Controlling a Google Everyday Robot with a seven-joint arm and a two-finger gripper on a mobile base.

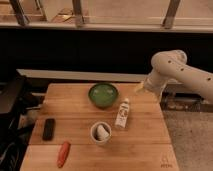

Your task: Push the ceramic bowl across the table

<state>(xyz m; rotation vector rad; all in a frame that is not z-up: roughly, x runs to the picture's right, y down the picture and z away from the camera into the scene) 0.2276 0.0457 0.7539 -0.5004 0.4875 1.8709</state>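
Camera view: the ceramic bowl (103, 95) sits far-middle on the table (145, 142), and your gripper (139, 88) hovers near it on picture-right, apart. You cannot tell its grip state; the bowl lies picture-left of it, likely your push line

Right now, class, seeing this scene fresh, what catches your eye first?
The white robot arm reaches in from the right, its gripper at the table's far right edge. Just left of the gripper, apart from it, sits the glossy green ceramic bowl, toward the table's far side.
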